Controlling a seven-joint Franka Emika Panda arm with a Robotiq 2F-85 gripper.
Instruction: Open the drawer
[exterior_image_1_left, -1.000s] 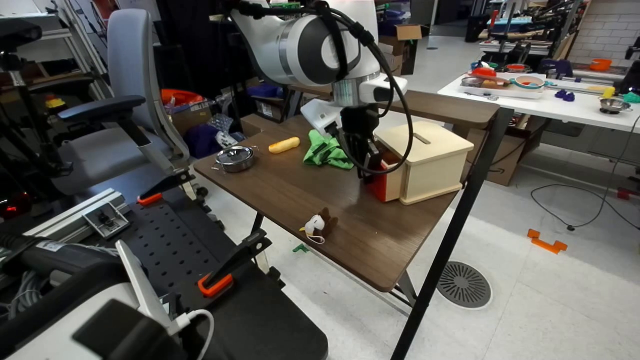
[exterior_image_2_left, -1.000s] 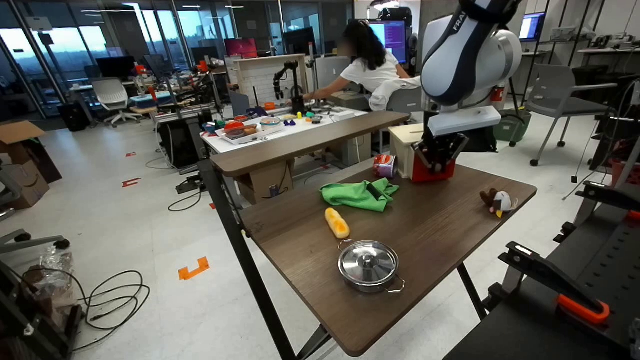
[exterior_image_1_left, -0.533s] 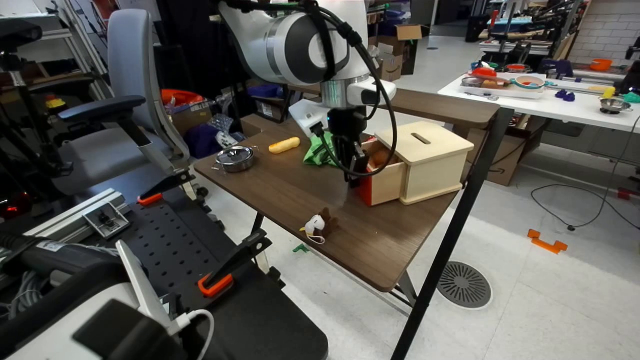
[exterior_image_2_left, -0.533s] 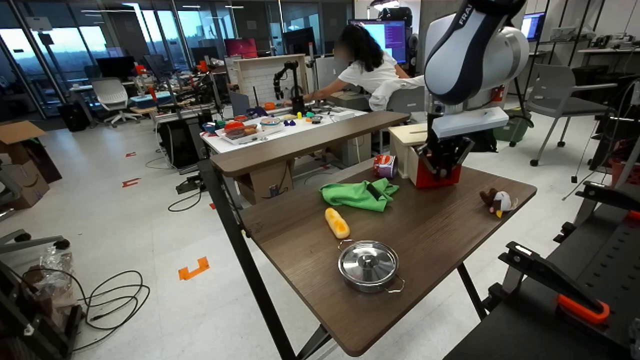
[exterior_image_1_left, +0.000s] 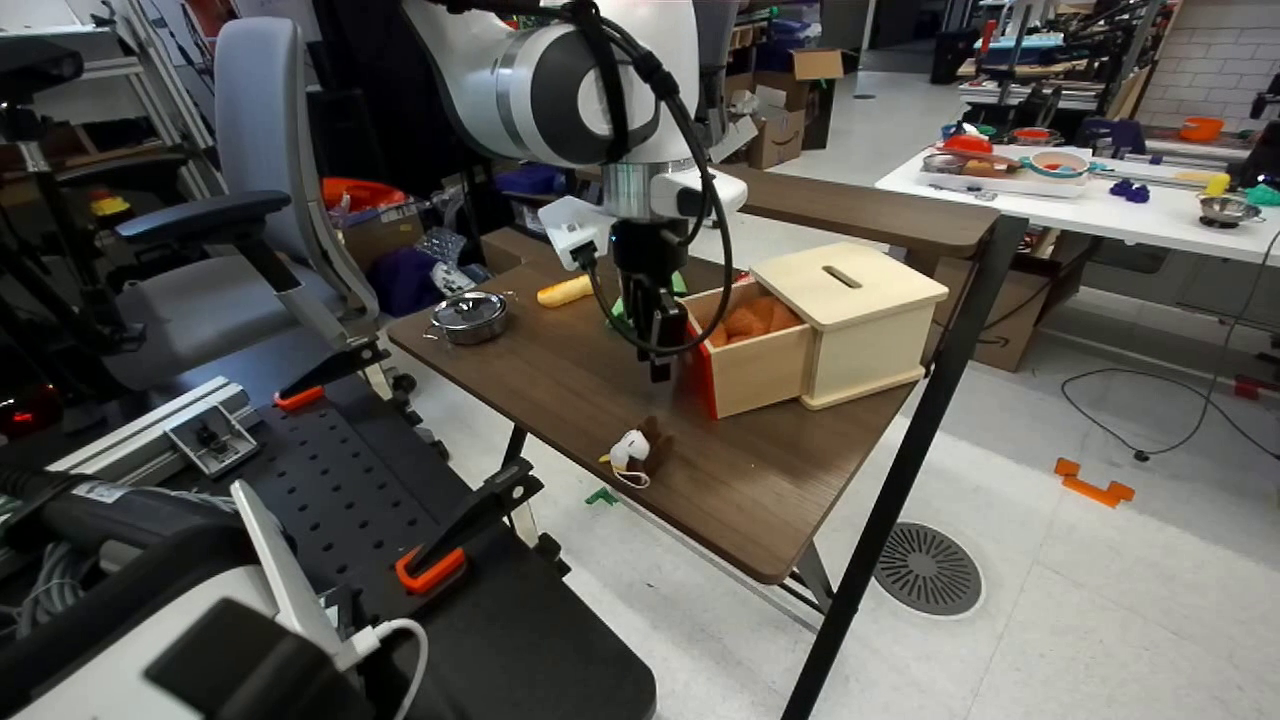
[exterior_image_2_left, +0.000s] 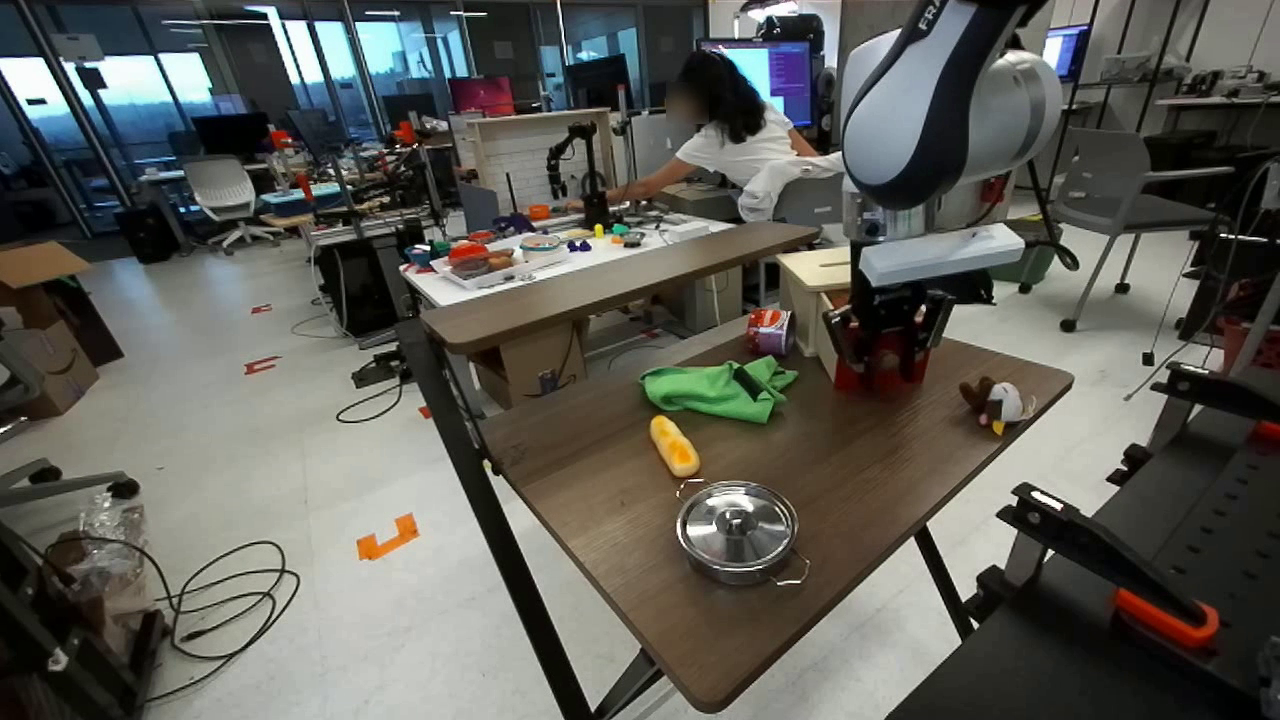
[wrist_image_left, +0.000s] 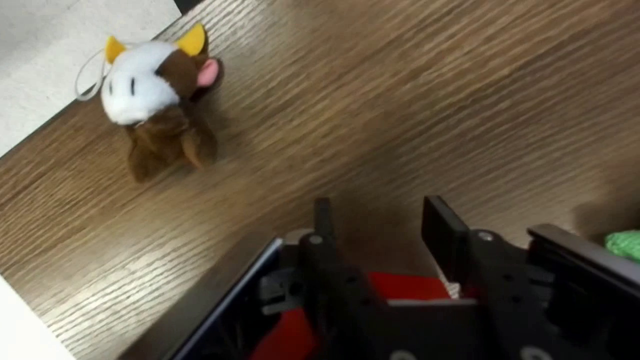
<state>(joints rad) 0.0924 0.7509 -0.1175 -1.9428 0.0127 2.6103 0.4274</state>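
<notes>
Drawer (exterior_image_1_left: 760, 370) partly out (likely light, stiff) | best hold: red front (exterior_image_1_left: 703, 382), top edge | gripper (wrist_image_left: 378, 206): jaws well parted, gripping nothing visible

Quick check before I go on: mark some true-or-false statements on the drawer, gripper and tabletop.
1. The red-fronted drawer is partly out of the wooden box. True.
2. The gripper is closed. False: its fingers stand apart.
3. The drawer holds orange-brown contents. True.
4. The metal pot is uncovered. False: its lid is on.
5. The cow plush lies in the drawer. False: it lies on the table, near an edge.
6. The yellow loaf-shaped item lies between the pot and the green cloth. True.
</notes>
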